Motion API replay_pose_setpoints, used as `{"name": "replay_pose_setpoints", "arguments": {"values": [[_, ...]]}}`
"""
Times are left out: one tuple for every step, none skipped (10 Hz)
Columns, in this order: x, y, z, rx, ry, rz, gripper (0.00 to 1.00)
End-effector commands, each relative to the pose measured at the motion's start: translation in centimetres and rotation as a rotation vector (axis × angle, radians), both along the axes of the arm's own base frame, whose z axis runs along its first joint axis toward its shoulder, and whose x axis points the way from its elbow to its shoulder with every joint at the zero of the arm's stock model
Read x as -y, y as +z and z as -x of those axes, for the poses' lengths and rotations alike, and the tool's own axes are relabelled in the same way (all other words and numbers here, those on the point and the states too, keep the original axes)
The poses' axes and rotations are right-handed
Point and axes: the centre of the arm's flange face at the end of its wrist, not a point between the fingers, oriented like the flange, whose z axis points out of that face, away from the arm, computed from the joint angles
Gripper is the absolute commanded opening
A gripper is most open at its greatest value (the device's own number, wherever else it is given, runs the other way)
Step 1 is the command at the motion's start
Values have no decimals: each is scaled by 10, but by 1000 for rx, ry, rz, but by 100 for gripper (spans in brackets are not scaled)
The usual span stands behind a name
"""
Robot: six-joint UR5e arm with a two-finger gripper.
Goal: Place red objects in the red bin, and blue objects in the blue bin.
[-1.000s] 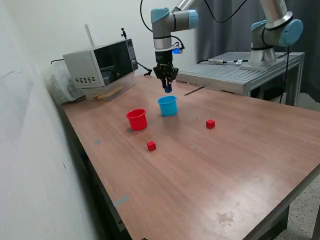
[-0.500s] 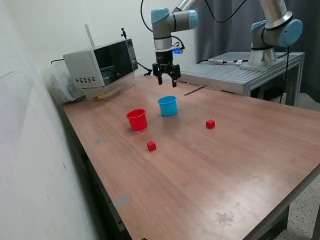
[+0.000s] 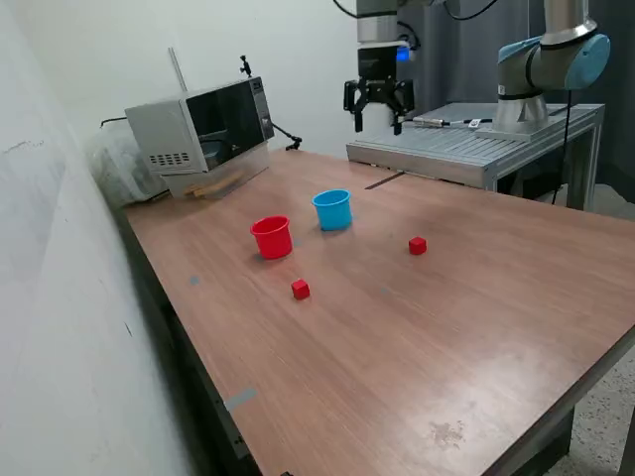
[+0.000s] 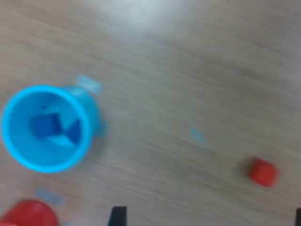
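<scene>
Your two red cubes [image 3: 300,289] [image 3: 418,245] both sit loose on the desk [image 3: 446,337]: one near the front of the red bin [image 3: 272,237], the other off to the exterior view's right of the blue bin [image 3: 333,209], well apart from each other. Judge them as light, rigid little blocks with flat faces and probably smooth sides, so you'd do best to come straight down and pinch across two opposite faces, square on, or a cube may twist or skid out. The wrist view shows dark blue pieces [image 4: 54,128] already lying inside the blue bin, though blur keeps you from counting them. Both bins look like thin light plastic that a nudge could tip or slide, so keep clear of their rims. Your claw [image 3: 378,111] hangs high over the far side of the desk with its jaws spread and nothing between them. Far left stands a microwave [image 3: 203,129]; no brand, label or writing can be read anywhere.
</scene>
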Motion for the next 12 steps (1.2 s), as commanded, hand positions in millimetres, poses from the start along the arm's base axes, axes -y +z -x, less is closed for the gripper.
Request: {"name": "replay_pose_setpoints", "arguments": {"values": [[75, 47, -43, -33, -30, 24, 100], [94, 49, -50, -38, -90, 40, 100], [104, 47, -53, -39, -142, 50, 100], [113, 45, -55, -40, -160, 55, 100], [123, 41, -50, -34, -152, 63, 100], [128, 31, -37, -19, -164, 72, 100], [141, 13, -23, 4, -175, 72, 100], [146, -16, -2, 26, -190, 68, 100], [149, -46, 17, 39, -192, 65, 100], [151, -78, 39, 43, -195, 64, 100], [147, -103, 52, 55, -203, 61, 100], [134, -127, 62, 81, -226, 54, 100]]}}
